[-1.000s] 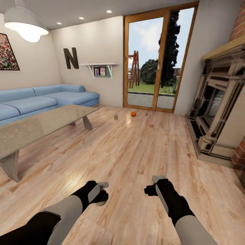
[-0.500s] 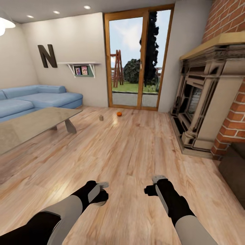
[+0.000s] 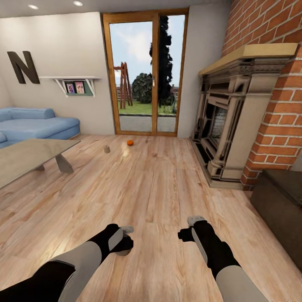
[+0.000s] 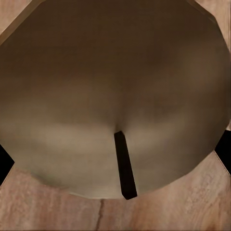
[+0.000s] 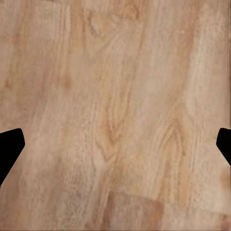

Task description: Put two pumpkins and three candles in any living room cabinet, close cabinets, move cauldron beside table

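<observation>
Candle (image 4: 115,96) sits clamped in my left hand (image 3: 122,240); my right hand (image 3: 189,230) hangs spread and empty over floor planks (image 3: 159,184).

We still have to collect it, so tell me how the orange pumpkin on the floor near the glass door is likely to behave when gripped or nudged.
The pumpkin looks small and round, so a nudge on the smooth plank floor would probably roll it. It sits apart from the candle, so a roll may not hit that. It is too distant to judge firmness.
</observation>
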You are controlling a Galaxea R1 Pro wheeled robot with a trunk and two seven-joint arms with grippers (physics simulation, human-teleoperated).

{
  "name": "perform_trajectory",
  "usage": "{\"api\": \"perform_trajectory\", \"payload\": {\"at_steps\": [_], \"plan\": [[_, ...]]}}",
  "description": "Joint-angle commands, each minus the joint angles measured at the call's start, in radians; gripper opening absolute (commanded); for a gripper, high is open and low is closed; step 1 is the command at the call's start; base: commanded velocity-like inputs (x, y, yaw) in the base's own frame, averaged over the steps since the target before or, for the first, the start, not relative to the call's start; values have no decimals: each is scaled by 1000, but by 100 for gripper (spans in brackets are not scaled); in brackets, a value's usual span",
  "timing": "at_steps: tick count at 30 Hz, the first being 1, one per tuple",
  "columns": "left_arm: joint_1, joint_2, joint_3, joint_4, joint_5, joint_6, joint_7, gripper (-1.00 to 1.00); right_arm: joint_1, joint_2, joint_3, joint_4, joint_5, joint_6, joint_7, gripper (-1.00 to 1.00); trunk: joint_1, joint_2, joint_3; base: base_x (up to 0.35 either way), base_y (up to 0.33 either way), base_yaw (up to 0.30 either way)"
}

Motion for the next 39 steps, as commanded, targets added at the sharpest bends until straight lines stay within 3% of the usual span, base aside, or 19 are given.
{"api": "perform_trajectory", "payload": {"at_steps": [1, 39], "plan": [[0, 0, -8, -3, 10, 5, 6, -100, -1, 0, 1, -1, 8, 5, 1, 100, 0, 0, 0, 197, 151, -272], [-1, 0, -8, 2, 10, 5, 5, -100, -3, -1, 1, 70, 6, 2, 0, 100, 0, 0, 33, 262, 179, -269]]}}
